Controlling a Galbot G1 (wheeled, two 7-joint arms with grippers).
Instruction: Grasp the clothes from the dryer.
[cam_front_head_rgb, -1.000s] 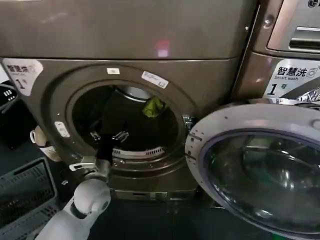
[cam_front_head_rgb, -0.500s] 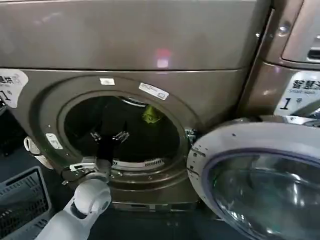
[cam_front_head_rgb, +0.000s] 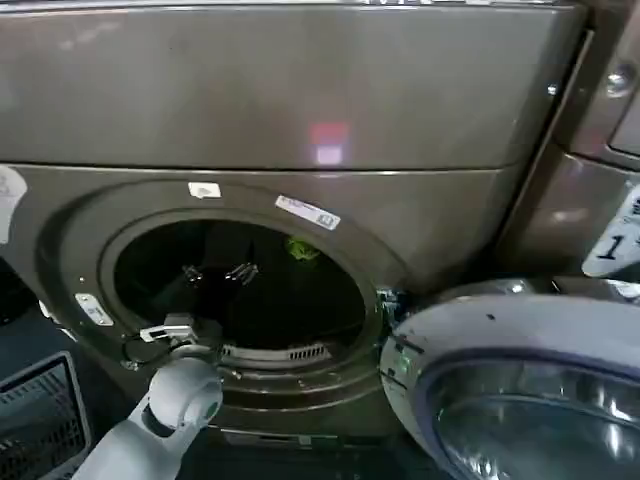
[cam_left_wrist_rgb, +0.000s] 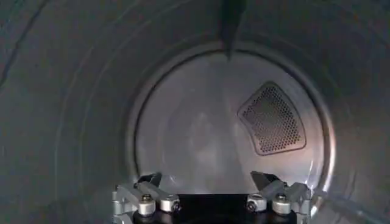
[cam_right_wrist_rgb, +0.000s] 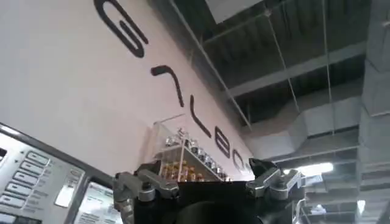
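Dim overall. A pink-white glare patch sits on the dryer (cam_front_head_rgb: 300, 100) front panel; the drum mouth falls into deep shadow, the clothes (cam_front_head_rgb: 301, 249) faintly lit. Head view is softly blurred throughout. Inside the drum, the rear wall reflects pale light. Ceiling strip lights glow behind the right claw (cam_right_wrist_rgb: 210, 182).

Clothes (cam_front_head_rgb: 301, 249): small green patch deep in the dryer (cam_front_head_rgb: 300, 110) drum, upper part hidden behind the porthole rim; shape not resolvable. Open door (cam_front_head_rgb: 520, 390) cut off by right and bottom edges. Basket (cam_front_head_rgb: 35, 420) cut off at left. Left claw (cam_front_head_rgb: 216, 272) visible against drum interior, fingers clearly distinguishable.
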